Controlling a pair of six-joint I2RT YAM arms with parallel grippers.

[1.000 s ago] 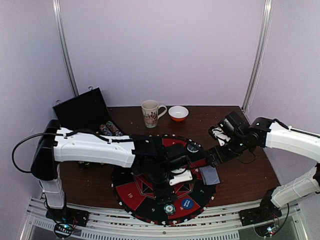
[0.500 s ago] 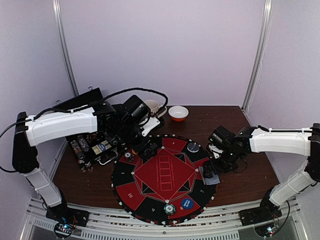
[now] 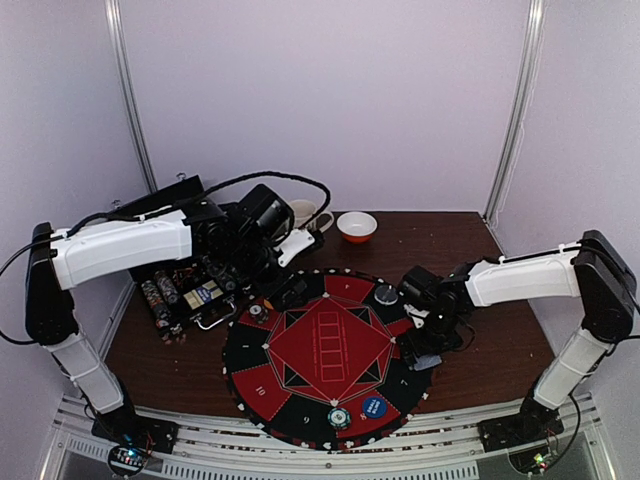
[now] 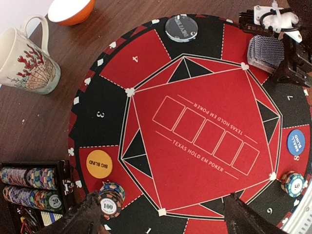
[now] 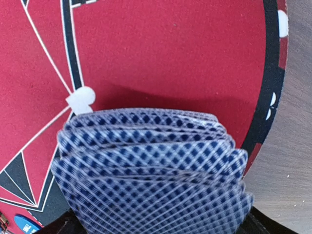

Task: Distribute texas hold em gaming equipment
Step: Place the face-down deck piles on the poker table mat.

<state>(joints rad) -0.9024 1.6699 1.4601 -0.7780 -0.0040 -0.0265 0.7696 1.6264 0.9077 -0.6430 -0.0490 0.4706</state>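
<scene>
The pack of cards [image 5: 148, 170] is in the right gripper [image 3: 421, 340], which is closed on it low over the right-hand rim of the round mat [image 3: 300, 395]. From the right wrist the pack lies backs up, blue-checked. Its long edges run across the picture and the cards are slipped into a stepped fan towards the top of the picture. Only dark slivers of the fingers show at the bottom corners, one at each end of the pack. The overhead view hides nearly all of this under the wrist, so which way the pack points cannot be read there. The left wrist view shows more: the pack sits beside a white heart mark at the corner of the red diamond, with a clear disc [image 4: 181, 27] nearby on the black band. The same view shows the left gripper [image 4: 163, 204] with its fingers spread wide and nothing between them, above the mat edge next to the open case [image 3: 170, 225]. An orange disc [image 4: 99, 163] and a chip stack marked 100 [image 4: 110, 201] lie just ahead of it. A blue disc [image 4: 296, 142] and a chip stack marked 50 [image 4: 293, 184] lie across the mat, and rows of chips [image 4: 28, 176] lie in the case. A mug [image 4: 24, 56] and a bowl [image 4: 70, 9] stand on the table [image 3: 500, 350] beyond the mat.
</scene>
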